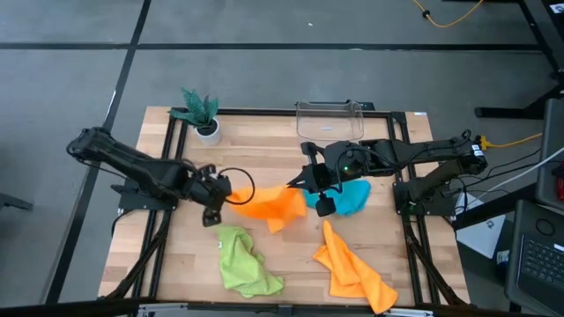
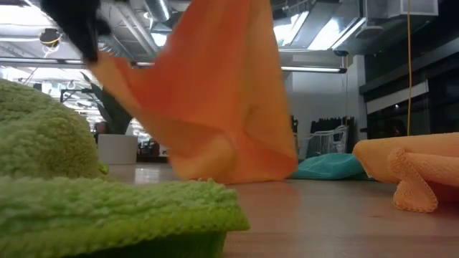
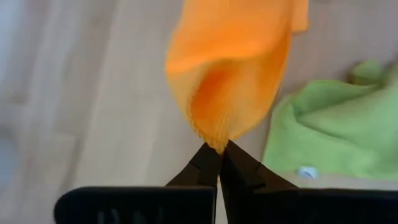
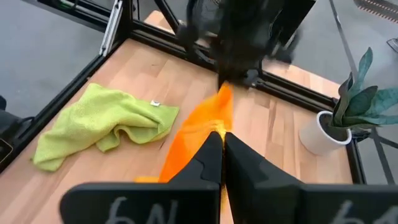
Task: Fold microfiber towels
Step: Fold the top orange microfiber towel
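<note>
Both pincers, left pincer [image 3: 219,149] and right pincer [image 4: 222,138], pinched shut on the orange towel's [image 1: 269,204] opposite corners; it sagged between, light and limp.

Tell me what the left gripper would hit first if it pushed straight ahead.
Probably the table top: the left gripper points steeply down, toward the wood beside the green towel.

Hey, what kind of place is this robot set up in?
Likely a robotics lab or workshop: wooden table on a black frame, bare concrete floor, and exposed ceiling ducts and strip lights.
</note>
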